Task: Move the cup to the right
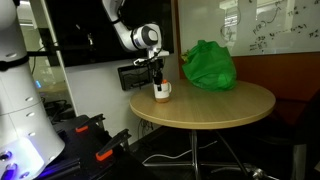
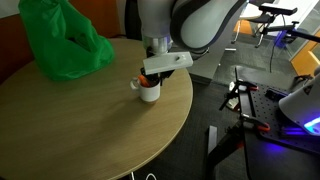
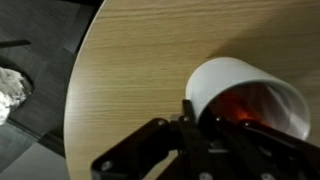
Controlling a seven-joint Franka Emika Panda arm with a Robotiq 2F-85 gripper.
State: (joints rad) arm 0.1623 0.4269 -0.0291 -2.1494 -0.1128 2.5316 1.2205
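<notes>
1. Wrist view (nearest). The gripper (image 3: pixel 212 125) is seen as a dark mass along the lower edge of the view, and its plates and screws are resolved. One dark finger (image 3: pixel 189 110) is seen against the outer wall of the cup (image 3: pixel 240 88). The opposite finger is lost in the dark area at the mouth of the cup. It cannot be told whether the jaws are pressed onto the wall or merely set around it.

2. The cup is shown white on the outside and pale on the inside. The lower part of its rim is hidden by the gripper body. An orange-red object can be made out inside the cup.

3. The cup is placed upright on the table (image 3: pixel 150 50), close to the table's curved edge. Past that edge, on the dark floor, a pale crumpled object (image 3: pixel 12 85) is cut off by the frame and cannot be identified.

4. Exterior views (farther). In both exterior views the gripper (image 1: pixel 159 80) (image 2: pixel 152 78) is seen directly over the cup (image 1: pixel 162 92) (image 2: pixel 149 92) and in contact with its top. The rim is covered, so the jaw gap is not visible there either. The handle is seen in an exterior view as a small stub on the cup's side.

5. The arm (image 2: pixel 195 25) is cut off by the top of the frame above the table's edge.

6. Deeper on the table (image 1: pixel 215 105) (image 2: pixel 70 120), well apart from the cup, a green bag (image 1: pixel 208 65) (image 2: pixel 60 40) is seated. It is crumpled and opaque, and its contents are hidden.
</notes>
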